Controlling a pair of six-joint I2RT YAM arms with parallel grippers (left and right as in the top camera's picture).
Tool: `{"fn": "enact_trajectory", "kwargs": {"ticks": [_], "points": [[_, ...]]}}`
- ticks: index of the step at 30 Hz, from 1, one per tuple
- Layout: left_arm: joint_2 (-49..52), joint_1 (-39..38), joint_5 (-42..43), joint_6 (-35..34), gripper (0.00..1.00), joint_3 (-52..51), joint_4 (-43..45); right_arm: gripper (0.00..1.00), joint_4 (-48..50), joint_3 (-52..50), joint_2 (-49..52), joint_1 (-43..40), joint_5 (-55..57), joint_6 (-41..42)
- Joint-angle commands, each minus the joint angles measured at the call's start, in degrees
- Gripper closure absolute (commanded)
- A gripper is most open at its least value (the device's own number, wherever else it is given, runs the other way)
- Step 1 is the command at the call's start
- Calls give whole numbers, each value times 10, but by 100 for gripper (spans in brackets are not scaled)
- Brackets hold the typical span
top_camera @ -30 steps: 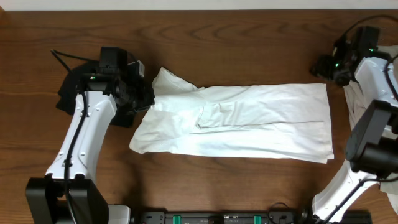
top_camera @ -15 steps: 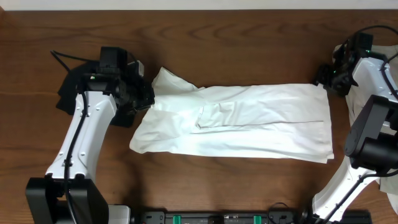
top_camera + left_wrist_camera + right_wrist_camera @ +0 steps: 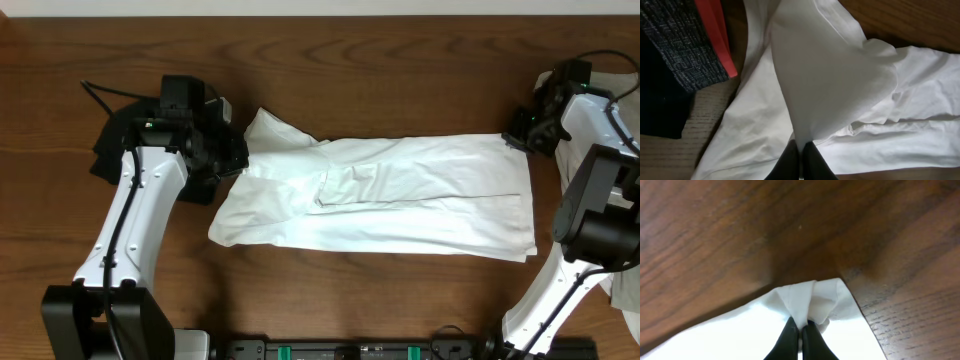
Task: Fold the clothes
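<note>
right gripper (image 3: pixel 800 329) at far-right garment's (image 3: pixel 400 195) corner

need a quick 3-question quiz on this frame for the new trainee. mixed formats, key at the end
1. True or false: the left gripper is shut on the white cloth garment.
2. Which part of the white cloth garment does the right gripper pinch? A) its far right corner B) its near left corner C) its middle
3. Fill in: in the left wrist view, the dark knitted fabric beside the garment has a ___ band along its edge.

Key: 1 true; 2 A; 3 red.
</note>
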Motion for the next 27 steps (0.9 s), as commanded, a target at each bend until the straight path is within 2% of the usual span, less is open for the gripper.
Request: {"fn": "enact_trajectory", "kwargs": {"ticks": [1,12,18,21,27], "points": [[-5,3,-5,-6,94,9,0,99,2,5,-5,-10,-42,-15],[-19,3,15,-5,94,43,-19,99,-49,5,-113,-51,-106,-43],[-23,3,13,-5,94,46,-59,99,-138,5,-163,-71,-36,-40],[-23,3,-15,-6,94,46,-98,99,-192,5,-175,-80,3,-38],[-23,4,-64,-6,94,45,-167,99,-253,5,-175,-89,5,-68]]}}
